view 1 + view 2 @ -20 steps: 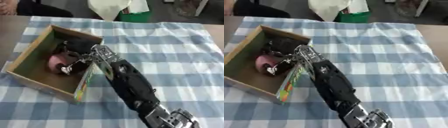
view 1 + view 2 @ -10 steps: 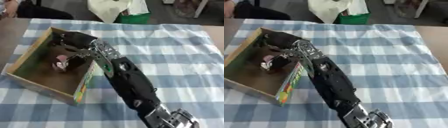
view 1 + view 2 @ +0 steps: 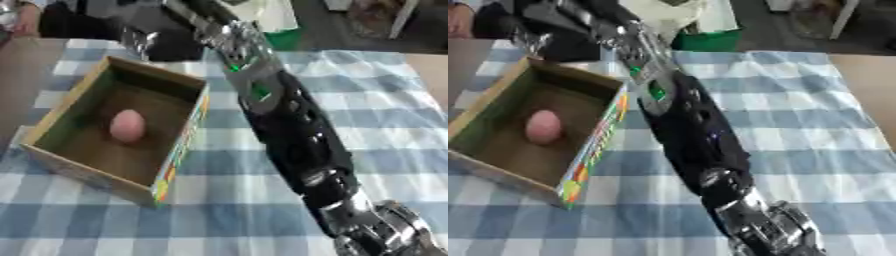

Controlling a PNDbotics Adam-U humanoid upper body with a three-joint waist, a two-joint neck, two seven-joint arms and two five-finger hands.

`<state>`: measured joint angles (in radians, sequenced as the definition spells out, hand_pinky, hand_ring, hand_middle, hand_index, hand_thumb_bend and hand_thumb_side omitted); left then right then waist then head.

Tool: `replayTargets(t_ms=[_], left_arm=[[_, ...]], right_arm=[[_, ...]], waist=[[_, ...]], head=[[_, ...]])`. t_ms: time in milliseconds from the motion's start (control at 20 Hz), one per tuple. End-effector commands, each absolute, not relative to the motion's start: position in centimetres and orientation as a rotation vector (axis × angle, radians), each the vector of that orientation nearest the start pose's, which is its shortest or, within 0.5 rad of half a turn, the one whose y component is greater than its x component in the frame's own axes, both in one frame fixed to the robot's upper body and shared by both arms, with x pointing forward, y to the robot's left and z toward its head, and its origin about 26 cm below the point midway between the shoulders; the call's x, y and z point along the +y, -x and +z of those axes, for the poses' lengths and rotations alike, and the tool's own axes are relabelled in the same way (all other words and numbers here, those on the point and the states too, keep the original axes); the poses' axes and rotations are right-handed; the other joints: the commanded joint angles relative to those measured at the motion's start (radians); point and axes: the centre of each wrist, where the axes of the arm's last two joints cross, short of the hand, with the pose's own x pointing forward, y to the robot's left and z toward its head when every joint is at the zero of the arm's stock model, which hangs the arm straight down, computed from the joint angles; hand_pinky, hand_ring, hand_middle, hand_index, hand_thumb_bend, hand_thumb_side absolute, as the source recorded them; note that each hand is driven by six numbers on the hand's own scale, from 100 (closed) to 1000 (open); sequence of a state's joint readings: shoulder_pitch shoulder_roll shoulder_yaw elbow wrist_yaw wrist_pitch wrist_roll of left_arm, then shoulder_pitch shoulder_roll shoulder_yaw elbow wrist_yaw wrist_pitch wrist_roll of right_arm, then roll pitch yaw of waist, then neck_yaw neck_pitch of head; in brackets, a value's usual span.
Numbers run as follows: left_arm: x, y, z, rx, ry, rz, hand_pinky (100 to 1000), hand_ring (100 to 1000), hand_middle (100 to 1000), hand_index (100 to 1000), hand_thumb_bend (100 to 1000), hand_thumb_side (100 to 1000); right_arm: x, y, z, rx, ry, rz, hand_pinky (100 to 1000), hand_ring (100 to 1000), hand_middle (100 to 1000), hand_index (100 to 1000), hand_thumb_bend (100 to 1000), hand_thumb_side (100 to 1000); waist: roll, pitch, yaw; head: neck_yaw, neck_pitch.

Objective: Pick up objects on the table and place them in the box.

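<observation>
Your right hand (image 3: 162, 42) hangs beyond the cardboard box (image 3: 179, 150), its grip unreadable; a low return could clip the rim, jolting the pink egg-shaped object (image 3: 128, 125).

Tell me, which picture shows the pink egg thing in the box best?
The left eye view: the pink egg-shaped thing lies nearer the picture's middle, box floor visible around it. The right eye view shows it whole too, but nearer the left edge.

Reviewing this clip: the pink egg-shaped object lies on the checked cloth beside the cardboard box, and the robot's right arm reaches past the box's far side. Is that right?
Not quite. The pink egg-shaped object lies inside the cardboard box, on its floor, not on the checked cloth; the left eye view shows it. The right arm does reach past the box's far side.
</observation>
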<state>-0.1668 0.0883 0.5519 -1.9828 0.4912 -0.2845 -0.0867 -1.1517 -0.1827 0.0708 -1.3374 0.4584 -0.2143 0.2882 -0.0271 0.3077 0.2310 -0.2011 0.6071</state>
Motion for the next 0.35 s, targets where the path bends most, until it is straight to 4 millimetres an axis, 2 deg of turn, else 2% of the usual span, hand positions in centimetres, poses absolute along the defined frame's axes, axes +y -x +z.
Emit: replayTargets(t_ms=[50,100,200,250,300,350], left_arm=[[38.0,-25.0,15.7,-2.537,-0.113,0.466,487,393,612,764,158,555],[38.0,-24.9,15.7,-2.535,-0.12,0.469,487,393,612,764,157,553],[38.1,-24.8,15.6,-2.531,-0.133,0.474,488,393,612,764,158,553],[38.1,-24.8,15.5,-2.53,-0.138,0.477,488,393,612,764,158,554],[38.2,-24.8,15.5,-2.53,-0.142,0.478,488,392,612,764,159,554],[38.2,-24.7,15.5,-2.528,-0.147,0.48,488,392,612,764,160,555]], right_arm=[[-16.7,-39.9,38.2,3.265,-0.371,-1.267,827,797,716,890,100,1000],[-18.0,-39.3,38.4,3.284,-0.368,-1.225,828,797,716,892,100,910],[-20.2,-38.3,38.4,3.322,-0.369,-1.166,831,798,726,899,100,946],[-21.2,-37.8,38.3,3.342,-0.367,-1.146,833,798,733,901,100,1000],[-22.1,-37.4,38.1,3.364,-0.361,-1.125,835,798,736,904,100,972],[-23.0,-37.0,37.9,3.386,-0.353,-1.1,836,799,740,906,100,983]], waist=[[0.011,-0.026,-0.012],[0.012,-0.027,-0.021],[0.014,-0.029,-0.037],[0.016,-0.029,-0.044],[0.017,-0.029,-0.049],[0.019,-0.028,-0.054]], head=[[0.014,0.024],[0.018,0.028],[0.028,0.033],[0.033,0.034],[0.038,0.034],[0.042,0.034]])
